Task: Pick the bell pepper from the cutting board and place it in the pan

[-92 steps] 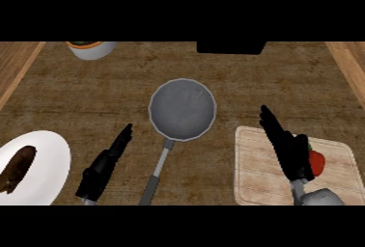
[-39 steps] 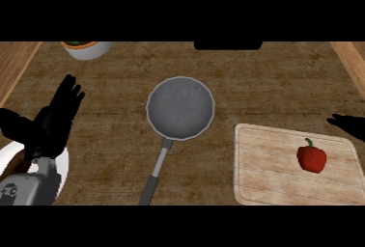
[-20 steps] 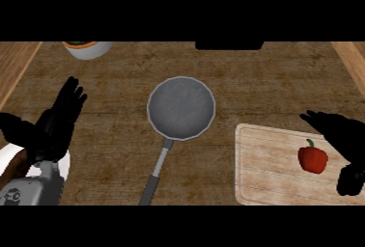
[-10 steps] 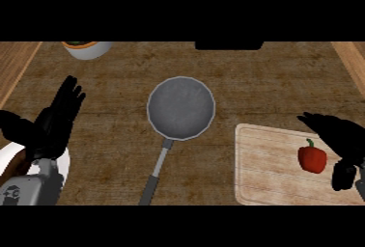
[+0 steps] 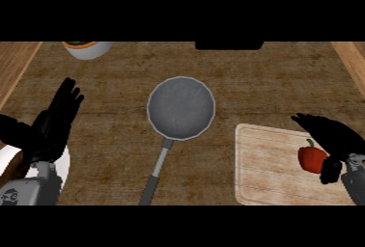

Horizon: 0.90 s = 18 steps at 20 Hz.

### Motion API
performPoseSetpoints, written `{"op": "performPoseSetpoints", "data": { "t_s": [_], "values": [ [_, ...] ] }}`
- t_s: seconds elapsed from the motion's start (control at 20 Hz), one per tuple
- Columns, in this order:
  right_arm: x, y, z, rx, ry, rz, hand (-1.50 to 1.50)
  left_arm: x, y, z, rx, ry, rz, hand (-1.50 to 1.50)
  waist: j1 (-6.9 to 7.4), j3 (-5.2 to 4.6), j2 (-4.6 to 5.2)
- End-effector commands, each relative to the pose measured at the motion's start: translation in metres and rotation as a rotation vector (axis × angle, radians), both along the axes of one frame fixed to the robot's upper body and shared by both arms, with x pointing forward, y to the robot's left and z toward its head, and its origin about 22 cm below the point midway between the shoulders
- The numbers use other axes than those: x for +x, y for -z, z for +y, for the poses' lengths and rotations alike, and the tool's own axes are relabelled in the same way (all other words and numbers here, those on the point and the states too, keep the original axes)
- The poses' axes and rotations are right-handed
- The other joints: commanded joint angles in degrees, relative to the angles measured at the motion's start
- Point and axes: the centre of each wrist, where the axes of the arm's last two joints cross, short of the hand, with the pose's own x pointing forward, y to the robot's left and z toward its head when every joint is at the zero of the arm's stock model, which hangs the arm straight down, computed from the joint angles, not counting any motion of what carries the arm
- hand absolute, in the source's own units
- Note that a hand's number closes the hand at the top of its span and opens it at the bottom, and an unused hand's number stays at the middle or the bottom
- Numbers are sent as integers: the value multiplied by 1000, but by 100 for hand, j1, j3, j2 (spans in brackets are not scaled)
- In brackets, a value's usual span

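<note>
While the red bell pepper sits on the pale cutting board at the lower right of the counter, the right hand arches in over it from the right edge. Its fingers are spread and bent downward, a dark thumb dropping just beside the pepper's right flank, but nothing is closed around the pepper; the hand is unclenched and holds nothing. Whether the thumb actually touches the pepper cannot be told from here. The grey forearm shows only at the lower right corner.

Over on the left, the left hand stands up near the edge, fingers straight and pointing away, released and resting, its grey wrist below it. It partly covers a white plate at the lower left.

The grey pan lies in the middle of the counter, handle running down toward the near edge, well apart from the pepper. A white bowl sits at the far left.
</note>
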Motion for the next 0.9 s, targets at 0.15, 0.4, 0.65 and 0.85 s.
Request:
{"op": "performPoseSetpoints", "data": {
  "t_s": [0.15,0.4,0.65,0.85],
  "values": [
    [8,19,8,31,-10,49,-150,18,5,-17,-4,3,2,0,-25,-2,1],
    [8,46,4,63,-113,18,150,8,-3,-17,-5,14,1,0,4,1,6],
    [17,26,-14,89,-101,-12,150,-9,10,-7,-3,14,-3,0,12,-1,-2],
    [15,48,-14,123,-110,-27,150,14,-4,-6,-5,2,7,0,1,1,9]
  ]
}}
